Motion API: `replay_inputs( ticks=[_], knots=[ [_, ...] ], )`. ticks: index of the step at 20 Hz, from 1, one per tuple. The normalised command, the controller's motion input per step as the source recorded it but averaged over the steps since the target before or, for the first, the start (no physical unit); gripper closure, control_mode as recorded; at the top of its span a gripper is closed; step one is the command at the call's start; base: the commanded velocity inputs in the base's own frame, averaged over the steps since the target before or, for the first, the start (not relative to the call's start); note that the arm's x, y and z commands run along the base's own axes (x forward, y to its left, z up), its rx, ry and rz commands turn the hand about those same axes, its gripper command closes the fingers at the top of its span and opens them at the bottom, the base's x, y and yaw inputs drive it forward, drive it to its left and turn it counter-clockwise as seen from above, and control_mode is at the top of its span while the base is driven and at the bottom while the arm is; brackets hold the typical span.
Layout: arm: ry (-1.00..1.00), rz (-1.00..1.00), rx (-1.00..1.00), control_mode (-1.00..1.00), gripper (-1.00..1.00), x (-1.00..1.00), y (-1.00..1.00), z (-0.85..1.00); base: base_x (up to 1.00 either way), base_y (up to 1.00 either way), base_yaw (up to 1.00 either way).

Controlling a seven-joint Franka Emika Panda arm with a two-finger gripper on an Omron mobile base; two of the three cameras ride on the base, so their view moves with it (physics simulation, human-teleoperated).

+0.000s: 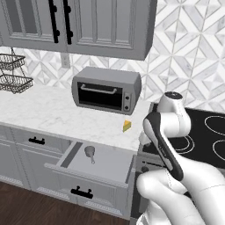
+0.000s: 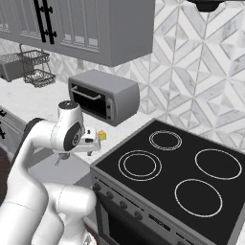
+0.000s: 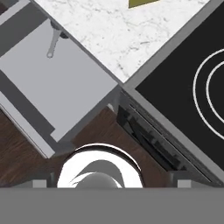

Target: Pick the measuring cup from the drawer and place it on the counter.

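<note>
- My gripper hangs with its jaws spread wide and nothing between them, up above the corner where the open drawer (image 1: 105, 165), the counter (image 1: 52, 110) and the stove meet. The fingers themselves are barely visible at the bottom of my hand view.
- The measuring cup (image 1: 90, 152) lies on the drawer's flat grey floor, near the back, close under the counter edge. Its round bowl sits toward the counter and its thin handle points out toward the drawer front.
- In my hand view, the cup's handle (image 3: 53, 43) shows at the upper left, well apart from my fingers.
- The drawer is pulled out, its panelled front carrying a small black handle (image 1: 81, 192).
- On the white marble counter a small yellow-orange wedge (image 1: 127, 126) stands near the front edge, just in front of the grey toaster oven (image 1: 107, 90).
- The black glass stovetop (image 2: 172, 172) lies to the right of the counter, with white burner rings on it.
- A wire basket rack (image 1: 13, 72) stands at the far left of the counter.
</note>
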Motion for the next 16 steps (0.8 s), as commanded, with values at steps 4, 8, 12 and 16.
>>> replay_inputs(
  ticks=[4,8,12,16],
  knots=[
    [-0.05,0.00,0.00,-1.00,-1.00,0.00,0.76,-0.51,0.00,0.00,0.00],
    [-0.01,0.03,0.00,-1.00,-1.00,0.00,1.00,-0.66,0.00,0.00,0.00],
    [0.00,0.05,0.00,-1.00,-1.00,0.01,1.00,-0.67,0.00,0.00,0.00],
    [0.06,0.01,0.00,-1.00,-1.00,0.14,0.99,-0.48,0.00,0.00,0.00]
  ],
)
